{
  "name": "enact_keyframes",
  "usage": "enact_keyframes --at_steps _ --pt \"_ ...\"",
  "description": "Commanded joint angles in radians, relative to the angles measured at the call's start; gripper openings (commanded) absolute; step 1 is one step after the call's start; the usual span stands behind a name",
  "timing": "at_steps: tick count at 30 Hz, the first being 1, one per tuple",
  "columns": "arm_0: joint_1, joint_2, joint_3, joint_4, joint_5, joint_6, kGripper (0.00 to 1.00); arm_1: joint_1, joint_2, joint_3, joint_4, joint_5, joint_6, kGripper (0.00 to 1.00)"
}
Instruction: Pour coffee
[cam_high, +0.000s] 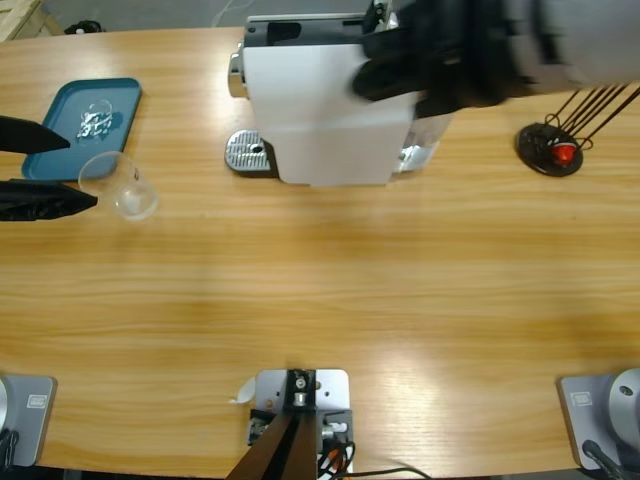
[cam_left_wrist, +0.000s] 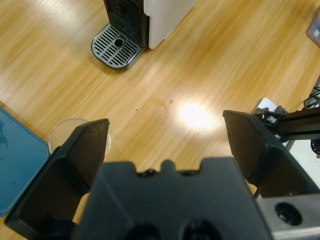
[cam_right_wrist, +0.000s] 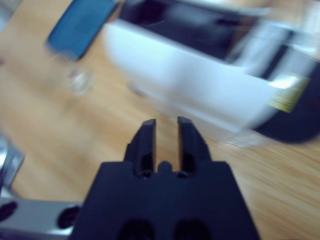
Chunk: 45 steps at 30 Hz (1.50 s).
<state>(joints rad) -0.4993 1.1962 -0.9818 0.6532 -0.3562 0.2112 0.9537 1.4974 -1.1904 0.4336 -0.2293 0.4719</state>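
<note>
My left hand (cam_high: 75, 172) sits wide open at nine o'clock, beside the empty glass cup (cam_high: 122, 186) on the bench (cam_high: 330, 290); right hand (cam_right_wrist: 165, 127), jaws narrow, hovers over the coffee machine (cam_high: 320, 100); no coffee visible anywhere; I judge cup placement, brewing and pouring all remain.

left claw (cam_left_wrist: 165, 145): black wedge jaws | right claw (cam_right_wrist: 165, 131): black, slim prongs

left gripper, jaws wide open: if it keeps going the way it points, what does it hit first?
Most likely the bare table top: the left gripper points slantwise down at it, cup off to one side. Depth unclear; the lower jaw may touch first.
</note>
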Motion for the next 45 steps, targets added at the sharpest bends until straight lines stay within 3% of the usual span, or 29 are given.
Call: enact_keyframes --at_steps 1,3,14,22,28,30,34,37,41,43,45 --pt "-0.008 -0.022 0.025 -0.009 -0.017 -0.007 1.000 -0.026 0.065 -0.050 -0.118 -0.332 0.114 0.000" --pt "-0.008 -0.024 0.025 -0.009 -0.017 -0.007 1.000 -0.047 0.119 -0.111 -0.137 -0.363 0.114 0.000" --pt "-0.008 0.002 0.030 -0.010 -0.018 -0.006 0.999 -0.107 0.206 -0.282 -0.196 -0.273 0.110 0.000" --pt "-0.008 0.015 0.034 -0.010 -0.018 -0.006 1.000 0.020 0.243 -0.321 -0.181 -0.297 0.151 0.000" --pt "-0.008 0.009 0.038 -0.010 -0.018 -0.006 1.000 0.037 0.242 -0.318 -0.151 -0.338 0.141 0.000" --pt "-0.008 0.013 0.036 -0.010 -0.018 -0.006 1.000 0.037 0.226 -0.347 -0.115 -0.325 0.050 0.000" --pt "-0.008 0.019 0.035 -0.010 -0.019 -0.006 1.000 0.047 0.207 -0.528 -0.012 -0.137 -0.199 0.000" --pt "-0.008 0.013 0.037 -0.010 -0.020 -0.007 1.000 0.091 0.165 -0.609 0.058 -0.121 -0.297 0.000" --pt "-0.008 0.002 0.047 -0.010 -0.028 -0.007 1.000 0.091 0.087 -0.567 0.059 -0.270 -0.254 0.000" --pt "-0.010 -0.002 0.045 -0.010 -0.029 -0.007 1.000 0.067 0.061 -0.481 0.055 -0.393 -0.124 0.000" --pt "-0.011 -0.010 0.045 -0.010 -0.029 -0.006 1.000 0.041 0.029 -0.407 0.010 -0.416 -0.068 0.000"
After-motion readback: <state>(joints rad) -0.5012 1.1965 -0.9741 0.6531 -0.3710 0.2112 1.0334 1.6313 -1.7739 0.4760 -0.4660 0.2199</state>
